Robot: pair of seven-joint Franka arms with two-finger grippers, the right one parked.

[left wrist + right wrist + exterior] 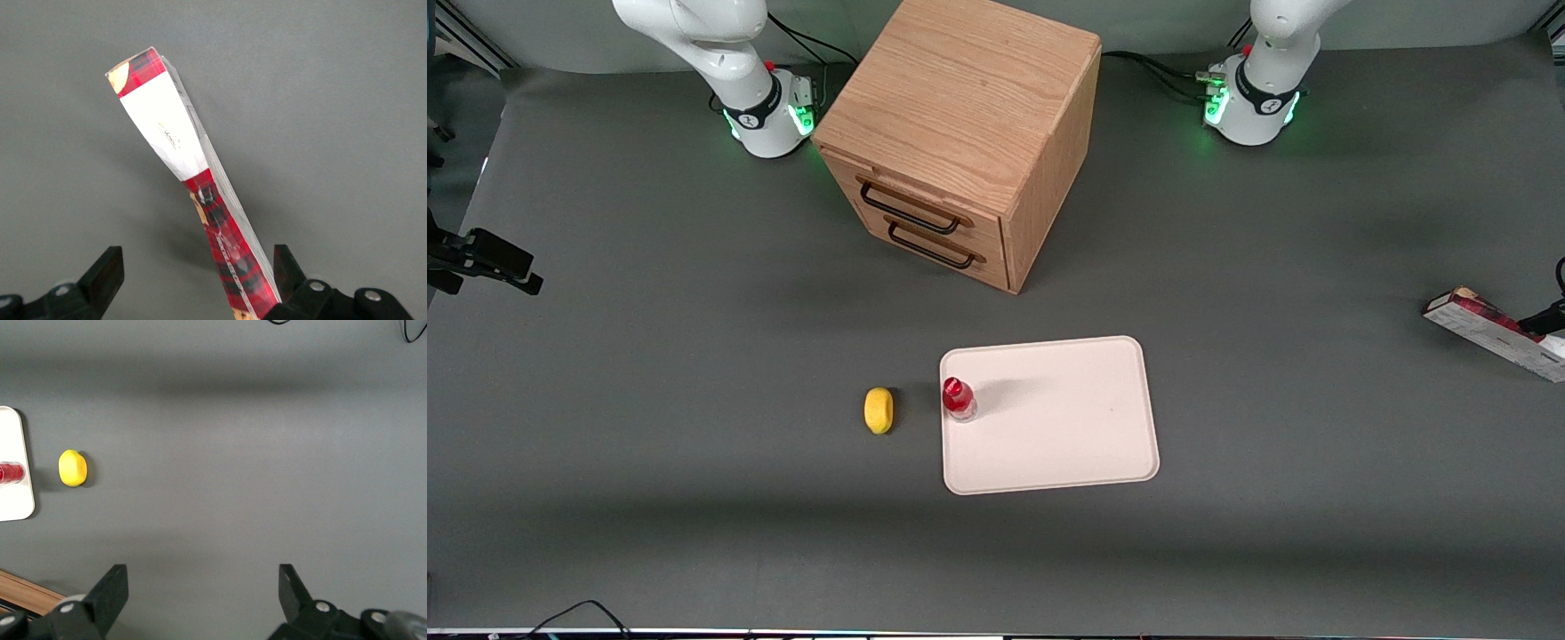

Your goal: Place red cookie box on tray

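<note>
The red cookie box (1494, 333) lies at the front view's right edge, well apart from the tray (1049, 413) at centre. The gripper (197, 277) stands spread well above its near end, the box's long axis running away from it.

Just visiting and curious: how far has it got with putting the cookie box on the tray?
Early stage. The tray holds only a small red-capped bottle. The red cookie box sits tilted at the working arm's end of the table, below the open gripper's fingers. Gripping, carrying and placing remain.
</note>
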